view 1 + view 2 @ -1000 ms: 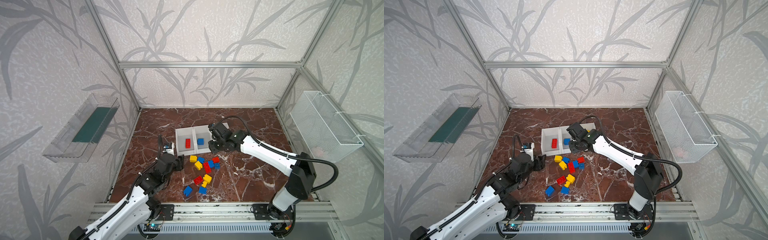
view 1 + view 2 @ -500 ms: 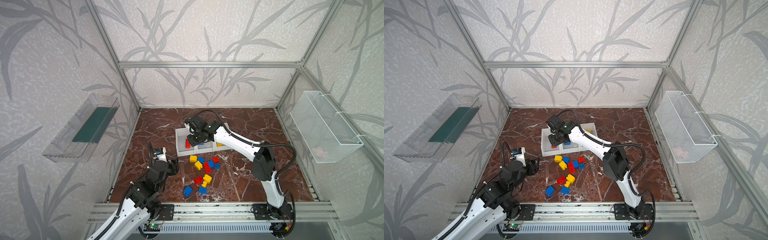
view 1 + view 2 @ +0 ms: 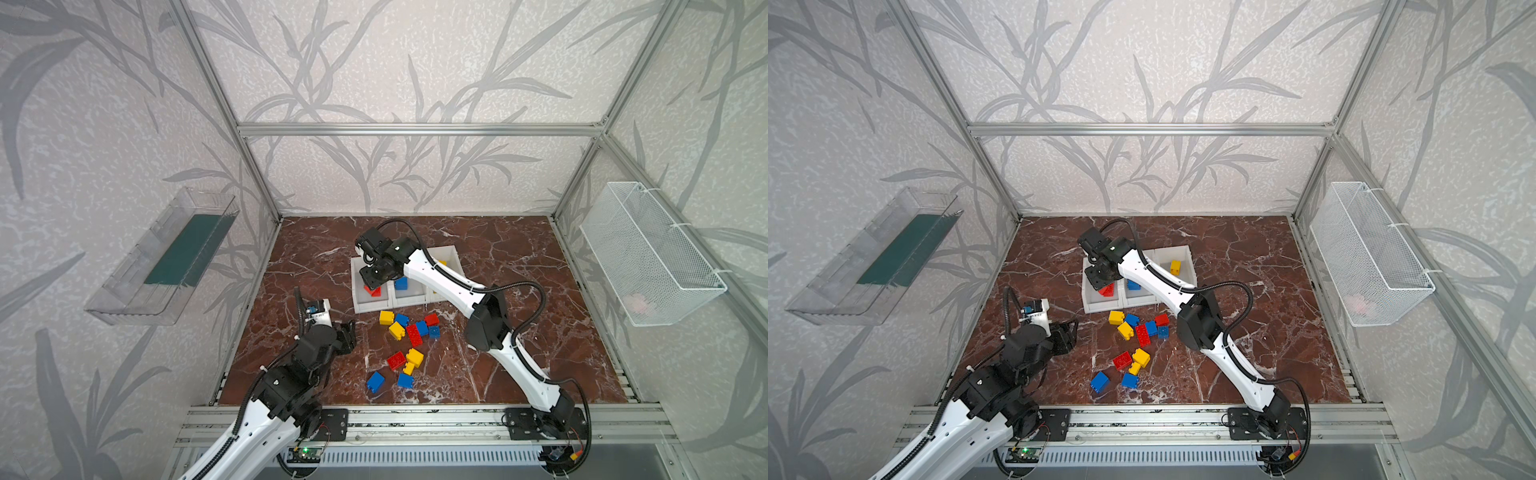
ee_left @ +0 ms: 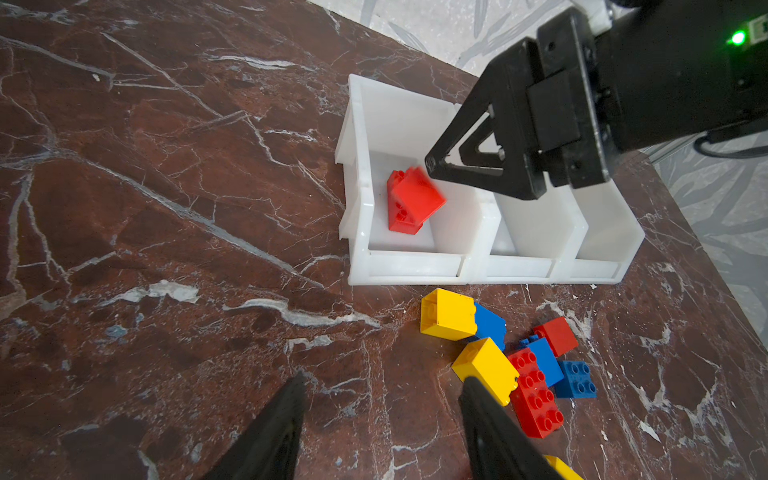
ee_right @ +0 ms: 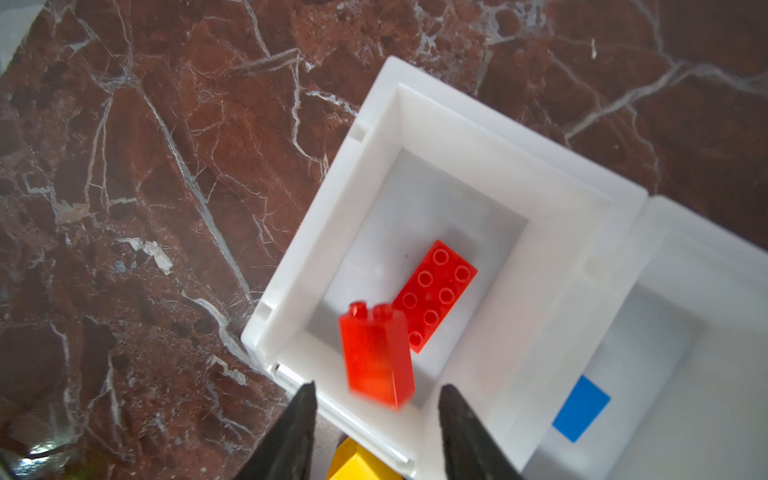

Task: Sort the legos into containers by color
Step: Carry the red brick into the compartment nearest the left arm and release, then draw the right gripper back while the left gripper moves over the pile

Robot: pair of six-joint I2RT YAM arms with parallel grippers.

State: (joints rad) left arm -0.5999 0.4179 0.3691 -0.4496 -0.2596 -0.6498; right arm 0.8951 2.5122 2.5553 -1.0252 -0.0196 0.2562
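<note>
**Red brick leaving the right gripper over the left bin**

The right gripper [image 5: 378, 387] is hanging over the left bin [image 5: 374, 104] of three white bins that are standing in a row on the table [image 3: 311, 257]. Its jaws are standing apart and gripping nothing. A small red brick [image 5: 376, 357] is showing blurred and tilted just beyond the fingertips, clear of both, inside the bin's walls. It is overlapping a flat red brick [image 5: 436, 291] that is lying studs-up on the bin floor; whether the two are touching cannot be told.

A blue brick [image 3: 401, 284] is lying in the middle bin [image 4: 519, 266], and a yellow brick [image 3: 1175, 266] is sitting in the right bin [image 3: 1190, 266].

The left gripper [image 4: 384, 380] is hovering low over bare table, jaws released and empty, near the loose bricks [image 3: 414, 335]. Those red, yellow and blue bricks are lying scattered in front of the bins, the nearest yellow one [image 4: 486, 368] just beside one finger.
</note>
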